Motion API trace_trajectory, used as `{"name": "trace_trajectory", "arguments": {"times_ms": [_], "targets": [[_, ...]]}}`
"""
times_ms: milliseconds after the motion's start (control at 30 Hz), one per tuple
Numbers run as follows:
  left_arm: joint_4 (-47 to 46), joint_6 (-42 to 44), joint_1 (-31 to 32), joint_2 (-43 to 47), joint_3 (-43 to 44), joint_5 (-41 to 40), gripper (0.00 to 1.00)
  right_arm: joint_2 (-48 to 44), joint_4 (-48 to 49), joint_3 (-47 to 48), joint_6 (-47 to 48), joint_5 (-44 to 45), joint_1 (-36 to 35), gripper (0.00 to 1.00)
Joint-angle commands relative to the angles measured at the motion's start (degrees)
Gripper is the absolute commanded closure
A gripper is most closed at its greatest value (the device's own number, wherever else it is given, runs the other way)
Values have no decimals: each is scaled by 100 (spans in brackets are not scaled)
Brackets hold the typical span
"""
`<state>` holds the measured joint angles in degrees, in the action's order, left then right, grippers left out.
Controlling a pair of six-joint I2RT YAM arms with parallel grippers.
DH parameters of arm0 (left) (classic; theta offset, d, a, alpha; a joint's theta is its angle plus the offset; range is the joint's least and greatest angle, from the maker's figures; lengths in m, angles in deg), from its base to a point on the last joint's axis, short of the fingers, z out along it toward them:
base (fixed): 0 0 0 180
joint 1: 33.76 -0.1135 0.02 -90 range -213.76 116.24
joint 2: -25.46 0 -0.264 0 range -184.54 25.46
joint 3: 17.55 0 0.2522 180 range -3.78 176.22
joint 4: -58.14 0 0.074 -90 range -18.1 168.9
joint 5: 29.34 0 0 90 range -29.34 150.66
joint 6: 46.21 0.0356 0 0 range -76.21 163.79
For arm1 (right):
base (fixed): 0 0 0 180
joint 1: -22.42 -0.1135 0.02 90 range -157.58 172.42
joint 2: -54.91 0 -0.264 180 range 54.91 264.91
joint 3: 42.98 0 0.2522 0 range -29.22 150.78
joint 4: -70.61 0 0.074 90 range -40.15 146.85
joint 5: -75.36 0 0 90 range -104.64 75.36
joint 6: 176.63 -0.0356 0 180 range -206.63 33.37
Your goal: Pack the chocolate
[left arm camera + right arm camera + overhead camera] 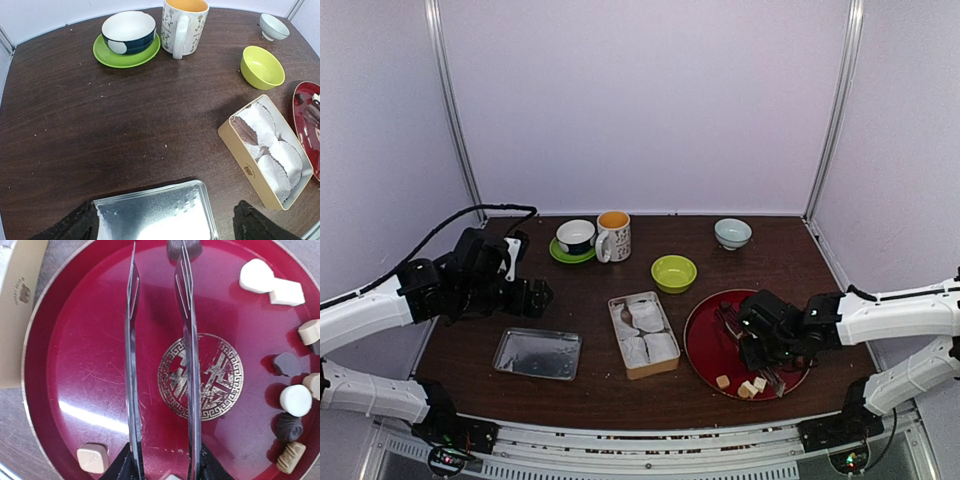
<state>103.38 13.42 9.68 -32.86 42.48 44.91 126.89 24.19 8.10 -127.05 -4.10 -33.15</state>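
I count at least eleven small white, tan and dark chocolate pieces [295, 400] on the round red plate [75, 365], mostly at its 1 to 5 o'clock rim in the right wrist view. My right gripper [162, 467] clamps the one long metal tongs [131, 390], tines apart, I judge for picking; my left gripper [165, 227] hangs spread and empty over one flat steel tray [150, 207].

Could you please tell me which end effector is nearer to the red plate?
Right. The right end effector is directly over the red plate, gripping the tongs; the left end effector hovers above the silver lid, well beyond the box.
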Motion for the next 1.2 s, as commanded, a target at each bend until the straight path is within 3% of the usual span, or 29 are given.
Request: {"name": "trace_trajectory", "arguments": {"times_ms": [0, 267, 400, 500, 667, 767, 867, 900, 967, 1000, 1167], "targets": [[-196, 31, -41, -29, 149, 51, 4, -285, -448, 339, 98, 256, 23, 63], [-362, 87, -46, -86, 222, 256, 4, -1230, -536, 608, 576, -42, 27, 67], [-502, 151, -39, -87, 185, 345, 4, -2754, 879, -138, 1051, -831, 20, 64], [-557, 167, -39, -74, 171, 373, 5, -3967, 1717, -728, 1052, -869, 24, 59], [-562, 145, -41, -61, 165, 341, 5, -5112, 1347, -778, 1079, -367, 31, 56], [-573, 150, -34, -96, 180, 355, 5, -5166, 856, -505, 1176, -189, 29, 57], [-586, 139, -42, -137, 199, 378, 5, -4968, 484, -200, 1285, -205, 30, 90], [-591, 126, -40, -145, 206, 384, 5, -4892, 405, -103, 1303, -232, 27, 91], [-599, 100, -39, -153, 200, 372, 5, -4758, 313, 34, 1336, -280, 34, 75], [-600, 80, -39, -145, 193, 364, 5, -4702, 279, 79, 1333, -277, 28, 73], [-600, 40, -36, -69, 143, 362, 5, -4485, 120, 190, 1292, -136, 31, 73]]}}
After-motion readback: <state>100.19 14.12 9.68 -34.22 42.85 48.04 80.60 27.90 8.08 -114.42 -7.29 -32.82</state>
